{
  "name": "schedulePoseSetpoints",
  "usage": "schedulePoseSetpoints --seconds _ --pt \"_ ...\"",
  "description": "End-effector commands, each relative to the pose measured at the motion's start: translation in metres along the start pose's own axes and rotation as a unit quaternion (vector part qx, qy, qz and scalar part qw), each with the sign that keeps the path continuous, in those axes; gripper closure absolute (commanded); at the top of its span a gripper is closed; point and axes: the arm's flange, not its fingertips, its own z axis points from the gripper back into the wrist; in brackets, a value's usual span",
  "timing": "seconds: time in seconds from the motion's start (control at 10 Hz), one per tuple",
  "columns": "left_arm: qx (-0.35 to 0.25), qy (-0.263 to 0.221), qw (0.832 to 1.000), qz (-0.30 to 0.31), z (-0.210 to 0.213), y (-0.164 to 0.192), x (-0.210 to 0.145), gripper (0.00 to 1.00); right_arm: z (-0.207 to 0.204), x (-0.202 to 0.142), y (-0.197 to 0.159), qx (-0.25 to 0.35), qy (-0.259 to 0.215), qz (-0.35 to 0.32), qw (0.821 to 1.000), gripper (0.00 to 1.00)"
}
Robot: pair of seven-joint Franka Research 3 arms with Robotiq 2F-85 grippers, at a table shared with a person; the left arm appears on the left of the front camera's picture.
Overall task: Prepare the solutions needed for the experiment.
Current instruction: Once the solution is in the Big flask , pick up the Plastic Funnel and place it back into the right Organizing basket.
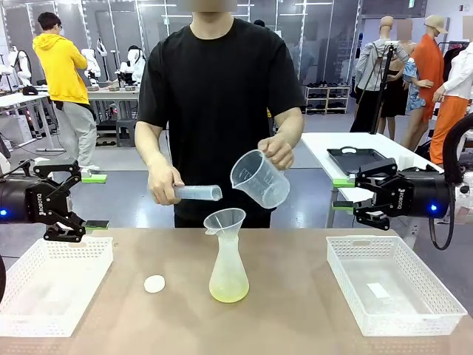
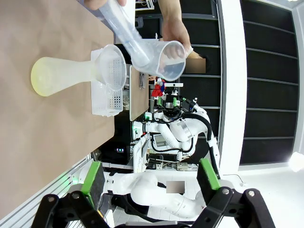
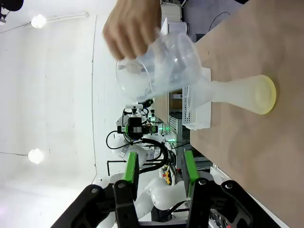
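Front view: a clear flask (image 1: pixel 228 266) stands upright at the middle of the desk (image 1: pixel 295 318) with a funnel (image 1: pixel 225 220) seated in its neck. The solutions (image 1: pixel 228 293) lie as a shallow pale yellow-green layer in the flask's bottom. Across the desk a person holds a clear cylinder (image 1: pixel 198 193) level in one hand (image 1: pixel 164 185) and a tilted clear beaker (image 1: pixel 259 178) in the other hand (image 1: pixel 279 150), both just above the funnel. A small white disc (image 1: pixel 154 284) lies on the desk near the flask. The left gripper (image 1: pixel 94 201) hangs above the left basket (image 1: pixel 81 244), its jaws spread wide and holding nothing. The right gripper (image 1: pixel 341 194) hangs beyond the right basket (image 1: pixel 362 240), jaws narrower but apart, with nothing between them.
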Motion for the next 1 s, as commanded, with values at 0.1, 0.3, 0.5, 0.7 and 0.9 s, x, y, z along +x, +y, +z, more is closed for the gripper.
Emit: schedulePoseSetpoints --seconds 0.1,0.3,0.5,0.7,0.9 --pt "-0.009 -0.001 1.000 0.004 -0.0015 -0.0032 -0.0005 0.00 -0.0006 -0.0029 0.0011 0.003 -0.002 0.001 1.000 0.52" --pt "-0.009 -0.001 1.000 0.004 -0.0015 -0.0032 -0.0005 0.00 -0.0006 -0.0029 0.0011 0.003 -0.002 0.001 1.000 0.52" --pt "-0.009 -0.001 1.000 0.004 -0.0015 -0.0032 -0.0005 0.00 -0.0006 -0.0029 0.0011 0.003 -0.002 0.001 1.000 0.52" --pt "-0.009 -0.001 1.000 0.004 -0.0015 -0.0032 -0.0005 0.00 -0.0006 -0.0029 0.0011 0.003 -0.002 0.001 1.000 0.52" --pt "-0.009 -0.001 1.000 0.004 -0.0015 -0.0032 -0.0005 0.00 -0.0006 -0.0029 0.0011 0.003 -0.002 0.001 1.000 0.52"
